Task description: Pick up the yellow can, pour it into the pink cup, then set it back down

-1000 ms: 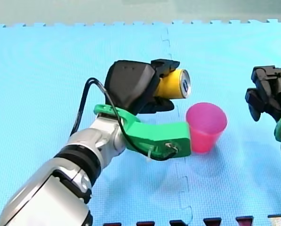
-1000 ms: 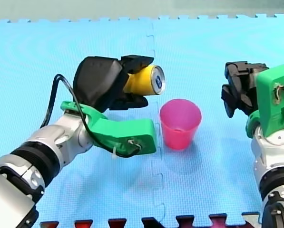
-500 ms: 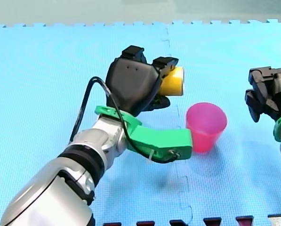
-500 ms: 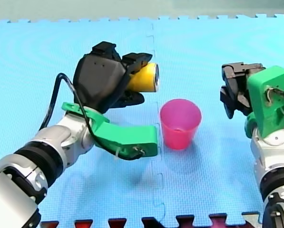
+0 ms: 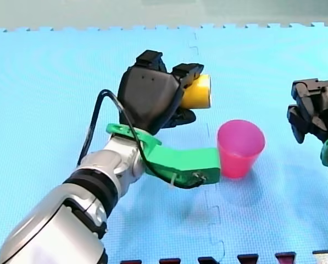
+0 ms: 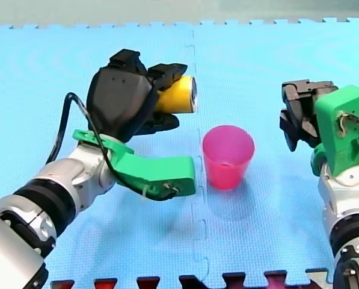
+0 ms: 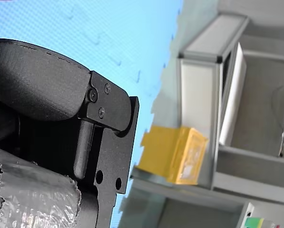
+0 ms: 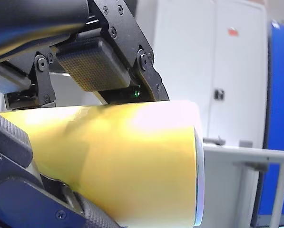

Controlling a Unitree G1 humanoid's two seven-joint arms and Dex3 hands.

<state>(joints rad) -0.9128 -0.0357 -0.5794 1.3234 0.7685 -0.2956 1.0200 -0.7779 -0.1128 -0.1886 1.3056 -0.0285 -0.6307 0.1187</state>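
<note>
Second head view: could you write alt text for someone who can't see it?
The robot's left hand holds a yellow can on its side in the air, one end turned toward a pink cup that stands upright on a blue foam mat, lower and to the right. The right hand is to the right of the cup.

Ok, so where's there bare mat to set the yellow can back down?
Bare mat lies wide to the left of the left hand holding the yellow can, and in front of the pink cup. Crowded between the cup and the green wrist bracket; narrow between cup and right hand.
</note>
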